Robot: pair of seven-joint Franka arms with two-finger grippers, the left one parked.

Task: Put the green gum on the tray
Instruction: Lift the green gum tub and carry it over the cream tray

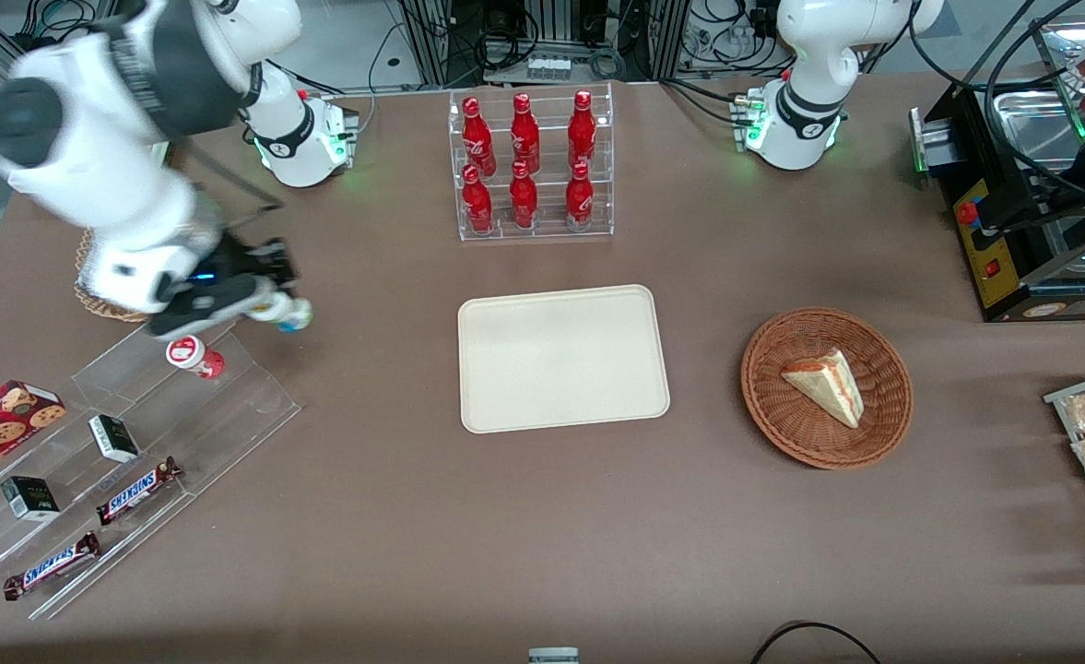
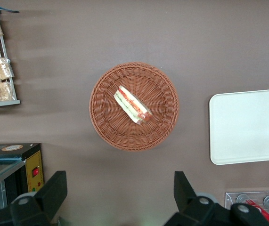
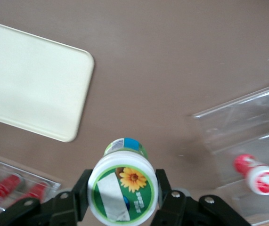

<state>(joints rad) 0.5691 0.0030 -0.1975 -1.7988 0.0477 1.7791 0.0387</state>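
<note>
My right gripper (image 1: 270, 300) hangs above the table toward the working arm's end, over the top edge of the clear acrylic stand, shut on the green gum (image 1: 286, 314). In the right wrist view the gum (image 3: 123, 188) shows its green-and-white lid with a sunflower, clamped between the two black fingers (image 3: 80, 190) of the gripper (image 3: 123, 195). The cream tray (image 1: 562, 358) lies flat in the middle of the table with nothing on it, well apart from the gripper; two rounded corners of the tray (image 3: 35, 77) show in the wrist view.
A red-lidded canister (image 1: 194, 356) lies on the clear stepped stand (image 1: 127, 461) with Snickers bars, small boxes and a cookie box. A rack of red bottles (image 1: 531, 166) stands farther from the camera than the tray. A wicker basket (image 1: 874, 433) holds a sandwich.
</note>
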